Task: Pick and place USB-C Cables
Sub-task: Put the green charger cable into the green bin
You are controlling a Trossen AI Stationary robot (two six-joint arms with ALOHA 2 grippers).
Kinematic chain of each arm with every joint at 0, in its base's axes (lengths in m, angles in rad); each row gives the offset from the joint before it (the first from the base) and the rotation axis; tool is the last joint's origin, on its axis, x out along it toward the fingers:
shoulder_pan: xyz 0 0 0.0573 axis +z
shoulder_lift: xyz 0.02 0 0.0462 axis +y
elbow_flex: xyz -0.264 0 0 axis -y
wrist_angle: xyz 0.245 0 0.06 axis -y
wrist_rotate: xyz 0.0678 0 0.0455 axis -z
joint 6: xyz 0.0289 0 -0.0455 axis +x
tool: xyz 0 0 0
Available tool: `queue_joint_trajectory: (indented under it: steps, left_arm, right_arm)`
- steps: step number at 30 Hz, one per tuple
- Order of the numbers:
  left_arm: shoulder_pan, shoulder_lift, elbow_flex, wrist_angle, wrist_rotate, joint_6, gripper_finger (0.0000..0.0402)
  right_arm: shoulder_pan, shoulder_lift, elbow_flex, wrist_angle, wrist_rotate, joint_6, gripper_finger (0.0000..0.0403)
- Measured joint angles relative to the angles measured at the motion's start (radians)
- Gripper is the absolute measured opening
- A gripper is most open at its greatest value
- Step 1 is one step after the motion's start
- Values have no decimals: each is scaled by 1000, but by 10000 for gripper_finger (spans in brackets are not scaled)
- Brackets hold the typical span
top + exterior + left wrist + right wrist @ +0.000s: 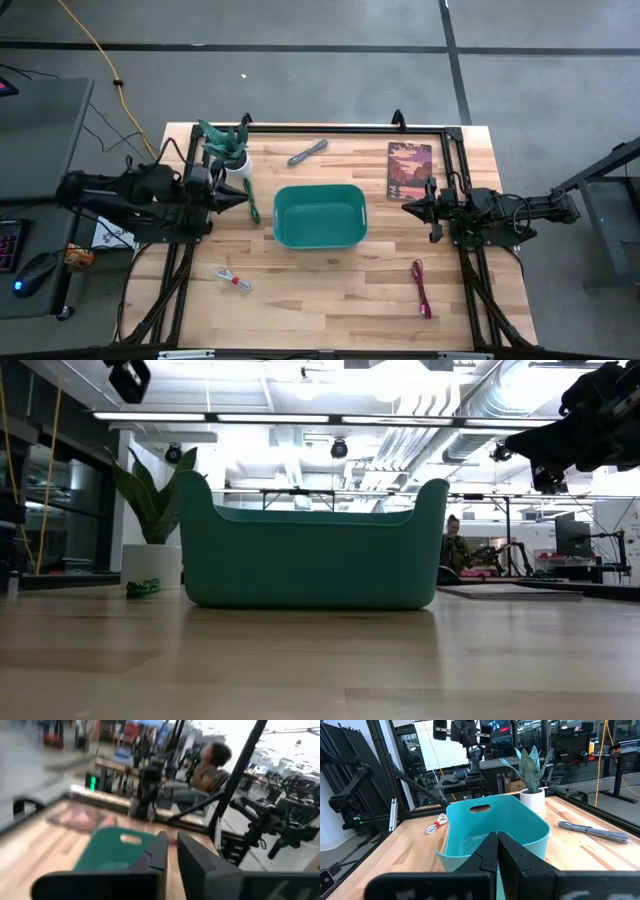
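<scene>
Sitting mid-table, teal bin (320, 216) holds no cable inside.

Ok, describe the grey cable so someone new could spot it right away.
Start at the teal bin in the middle of the table. Past its far rim, between the potted plant and the book, lies the grey cable, the only braided grey bundle.

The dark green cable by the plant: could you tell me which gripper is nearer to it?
Left. The left gripper is up high on the same side of the bin as the dark green cable; the right gripper is beyond the teal bin.
</scene>
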Motion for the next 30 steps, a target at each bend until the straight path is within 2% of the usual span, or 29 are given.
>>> queue_joint_trajectory:
  steps: [4,9,11,14,17,22,26,30]
  left_arm:
    - [0,43,73,-74,5,-127,80]
    - [0,70,102,13,7,-293,169]
    - [1,71,102,51,-4,-289,196]
    - [2,79,102,81,-47,-256,219]
    - [2,98,102,50,-84,-410,226]
    - [1,161,102,-154,-93,-647,227]
    - [-3,243,144,-366,-104,-764,227]
    - [-3,351,243,-689,-232,-863,227]
  right_arm:
    - [0,0,0,0,0,0,0]
    - [0,0,0,0,0,0,0]
    - [0,0,0,0,0,0,0]
    - [0,0,0,0,0,0,0]
    - [0,0,0,0,0,0,0]
    - [0,0,0,0,0,0,0]
    - [0,0,0,0,0,0,0]
    - [0,0,0,0,0,0,0]
